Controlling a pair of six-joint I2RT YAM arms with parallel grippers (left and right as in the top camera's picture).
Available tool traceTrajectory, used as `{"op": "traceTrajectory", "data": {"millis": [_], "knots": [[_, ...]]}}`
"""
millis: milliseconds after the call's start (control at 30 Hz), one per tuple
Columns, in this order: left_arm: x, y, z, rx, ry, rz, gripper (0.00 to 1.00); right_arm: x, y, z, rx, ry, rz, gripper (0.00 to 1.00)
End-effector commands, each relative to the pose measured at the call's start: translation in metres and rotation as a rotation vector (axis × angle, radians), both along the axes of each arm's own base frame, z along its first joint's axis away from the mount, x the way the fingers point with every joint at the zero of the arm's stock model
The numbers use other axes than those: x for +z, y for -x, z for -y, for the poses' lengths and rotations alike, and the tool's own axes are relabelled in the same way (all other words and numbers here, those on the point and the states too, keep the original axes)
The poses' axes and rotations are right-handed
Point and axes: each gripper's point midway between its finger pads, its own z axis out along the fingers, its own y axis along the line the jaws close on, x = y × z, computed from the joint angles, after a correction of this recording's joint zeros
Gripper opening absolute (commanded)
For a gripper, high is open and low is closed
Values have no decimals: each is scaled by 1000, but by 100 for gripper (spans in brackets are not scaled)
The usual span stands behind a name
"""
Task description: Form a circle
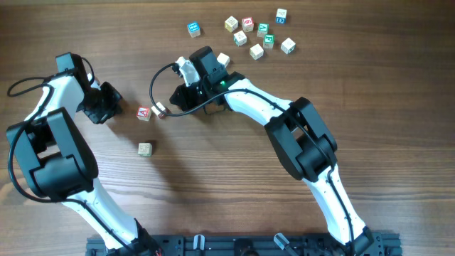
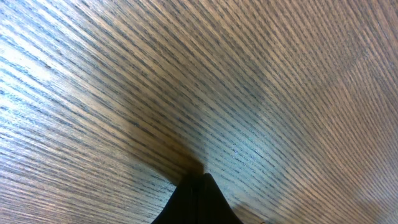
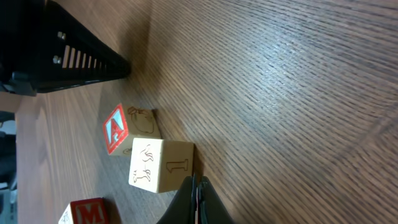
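No circle shows in any view. Three small pale cubes lie left of centre. One has a red A (image 1: 144, 113) (image 3: 121, 127). A pale cube marked 1 (image 1: 158, 110) (image 3: 161, 165) touches it. A third cube (image 1: 145, 148) lies apart, nearer the front. A cube with a red M (image 3: 84, 211) shows low in the right wrist view. My right gripper (image 1: 168, 109) (image 3: 197, 183) is shut and empty, its tip just short of the 1 cube. My left gripper (image 1: 108, 103) (image 2: 198, 180) is shut, empty, just left of the cubes, over bare wood.
Several blue-, green- and red-printed cubes (image 1: 256, 32) are scattered at the back right, with one pale cube (image 1: 223, 60) beside the right wrist. A black cable (image 1: 155, 89) loops from the right wrist over the table. The left gripper's black body (image 3: 62, 56) shows beyond the cubes.
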Motion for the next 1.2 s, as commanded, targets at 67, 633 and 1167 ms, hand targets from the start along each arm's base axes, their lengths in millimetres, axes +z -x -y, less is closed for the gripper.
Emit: {"op": "traceTrajectory", "data": {"millis": [67, 633, 1167], "knots": [[-6, 7, -9, 22, -34, -29, 4, -7, 10, -6, 76, -37, 4, 4], [-6, 6, -9, 22, -35, -28, 4, -14, 10, -16, 100, -55, 54, 4], [-6, 6, -9, 22, -35, -28, 4, -18, 8, -27, 101, -73, 108, 4]]}}
